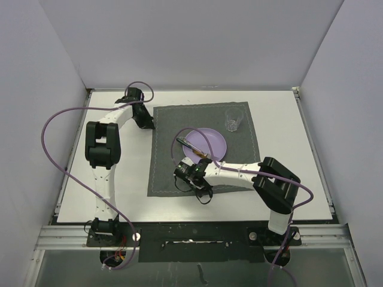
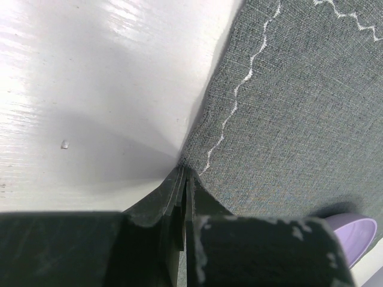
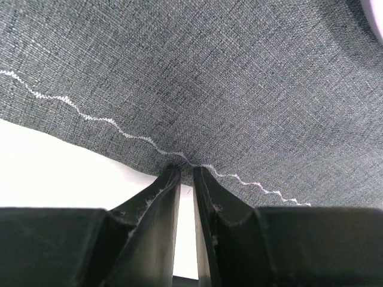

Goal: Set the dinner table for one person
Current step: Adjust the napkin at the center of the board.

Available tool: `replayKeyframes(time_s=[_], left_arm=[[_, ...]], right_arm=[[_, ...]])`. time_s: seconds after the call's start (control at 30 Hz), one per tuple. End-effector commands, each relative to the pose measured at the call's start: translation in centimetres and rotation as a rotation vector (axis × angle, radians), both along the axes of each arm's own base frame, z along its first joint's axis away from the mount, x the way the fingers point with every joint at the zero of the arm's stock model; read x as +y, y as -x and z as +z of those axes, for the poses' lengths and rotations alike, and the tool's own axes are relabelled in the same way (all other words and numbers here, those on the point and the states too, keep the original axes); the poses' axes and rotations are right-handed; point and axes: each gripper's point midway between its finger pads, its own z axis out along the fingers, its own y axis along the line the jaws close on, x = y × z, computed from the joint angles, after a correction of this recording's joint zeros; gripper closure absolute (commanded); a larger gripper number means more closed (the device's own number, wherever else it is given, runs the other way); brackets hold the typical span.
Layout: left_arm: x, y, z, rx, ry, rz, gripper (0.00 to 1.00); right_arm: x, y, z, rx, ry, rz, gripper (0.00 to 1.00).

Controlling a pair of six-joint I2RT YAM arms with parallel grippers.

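Mat (image 1: 167, 173), plate (image 1: 209, 139), glass (image 1: 233, 119) and one utensil (image 1: 194, 147) are laid on the table (image 1: 72, 179); more cutlery is probably wanted. Mat edges are pinched by left gripper (image 2: 182, 172) and right gripper (image 3: 186, 171).

We find this to be a robotics laboratory test cell, not a home. Plain pale panels (image 1: 191, 42) close in the white tabletop (image 1: 281, 119) at the back and on both sides. A metal rail (image 1: 191, 230) runs along the near edge. The left arm (image 1: 105, 149) and the right arm (image 1: 263, 176), white with black joints, are mounted there. Purple cables (image 1: 60, 119) loop loosely from each arm. The domestic items we note are a dark grey placemat (image 1: 167, 173), a lilac plate (image 1: 212, 139) and a clear glass (image 1: 233, 119).
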Motion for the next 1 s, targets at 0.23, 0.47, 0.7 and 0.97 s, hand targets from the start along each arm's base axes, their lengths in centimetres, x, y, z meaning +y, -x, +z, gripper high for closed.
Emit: replayKeyframes(time_s=[0.23, 0.47, 0.7, 0.97], left_arm=[[1.2, -1.0, -0.8, 0.002, -0.012, 0.017, 1.0], [1.2, -1.1, -0.5, -0.001, -0.007, 0.017, 1.0], [1.2, -1.4, 1.1, -0.046, 0.014, 0.018, 1.0], [0.1, -2.2, 5.6, -0.183, 0.085, -0.024, 1.0]], right_arm=[[1.8, -0.3, 0.8, -0.024, -0.048, 0.0, 0.83], [1.8, -0.3, 0.8, -0.024, -0.045, 0.002, 0.83], [1.9, -0.2, 0.9, -0.026, -0.045, 0.001, 0.83], [1.5, -0.2, 1.4, -0.045, -0.029, 0.0, 0.83]])
